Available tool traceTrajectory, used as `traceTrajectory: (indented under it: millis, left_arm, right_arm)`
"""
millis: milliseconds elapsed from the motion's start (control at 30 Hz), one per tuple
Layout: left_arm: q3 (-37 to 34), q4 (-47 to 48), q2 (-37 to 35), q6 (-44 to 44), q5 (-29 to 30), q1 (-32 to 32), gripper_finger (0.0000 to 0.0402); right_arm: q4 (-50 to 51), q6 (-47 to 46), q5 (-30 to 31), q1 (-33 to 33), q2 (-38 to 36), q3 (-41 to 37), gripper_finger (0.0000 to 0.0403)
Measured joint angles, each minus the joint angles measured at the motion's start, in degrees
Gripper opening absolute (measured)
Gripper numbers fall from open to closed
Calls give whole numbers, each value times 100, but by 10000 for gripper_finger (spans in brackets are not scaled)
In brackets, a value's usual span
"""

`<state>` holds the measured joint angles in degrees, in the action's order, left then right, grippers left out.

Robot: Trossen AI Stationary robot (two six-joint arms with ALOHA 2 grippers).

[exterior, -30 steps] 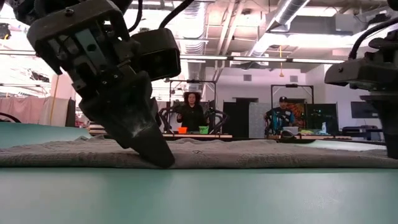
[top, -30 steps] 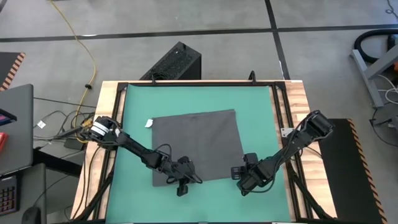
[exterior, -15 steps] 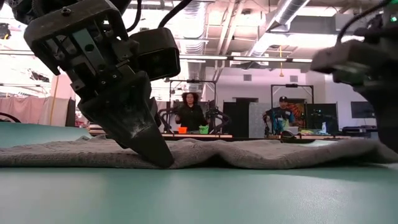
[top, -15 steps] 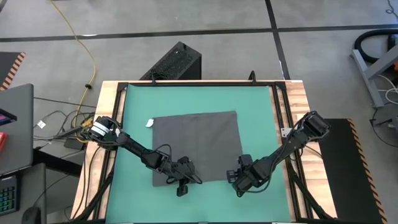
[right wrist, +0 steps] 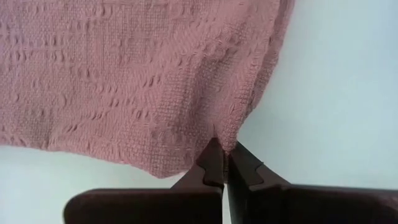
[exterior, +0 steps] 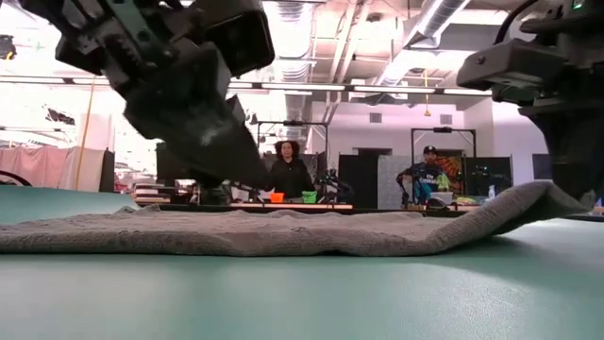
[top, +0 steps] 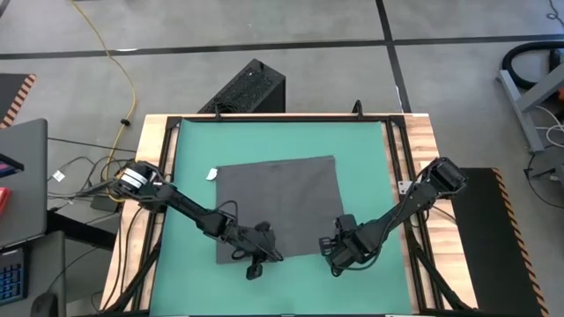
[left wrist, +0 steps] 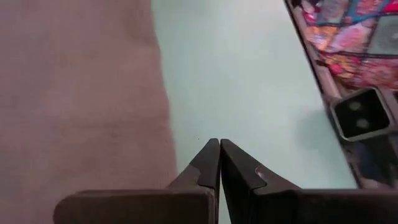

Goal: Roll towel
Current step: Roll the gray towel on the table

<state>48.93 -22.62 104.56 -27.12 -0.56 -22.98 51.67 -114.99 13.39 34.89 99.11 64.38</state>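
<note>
The dark grey towel point(top: 278, 207) lies spread on the green mat point(top: 370, 150), with a small white tag point(top: 211, 173) at its far left corner. My right gripper point(top: 337, 258) is at the towel's near right corner, shut on it. That corner point(exterior: 540, 192) stands raised off the mat while the rest of the towel lies flat. My left gripper point(top: 252, 267) hovers shut by the towel's near edge, above the mat. Nothing shows between its fingers point(left wrist: 219, 144), and the towel's edge point(left wrist: 163, 118) lies beside them. My right gripper pinches the towel's near right corner point(right wrist: 231, 138) between its two fingertips, at the hemmed edge, coming from above and pointing steeply down. The corner is lifted off the mat. The cloth slopes down from it to the part that still lies flat.
A wooden frame point(top: 423, 141) rims the mat. A black box point(top: 251, 88) sits on the floor beyond the far edge. Bare green mat lies on all sides of the towel. People point(exterior: 291, 170) stand in the room far behind the table.
My right gripper has shifted a little toward the table's left and risen, drawing the towel's near right corner up off the mat; the rest of the towel stays flat. My left gripper, still shut, has lifted off the towel's near edge and hangs above it.
</note>
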Motion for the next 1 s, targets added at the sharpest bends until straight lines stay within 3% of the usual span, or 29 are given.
traceTrajectory:
  millis: [133,433,1000]
  left_arm:
    - [3,-58,70,362,570,-33,0]
    - [3,-97,148,726,1255,-40,0]
    - [4,-160,149,880,1598,-168,0]
  right_arm:
    - [14,-1,2,0,-2,0,14]
    - [10,0,2,0,-7,2,15]
    - [18,17,17,0,-13,7,17]
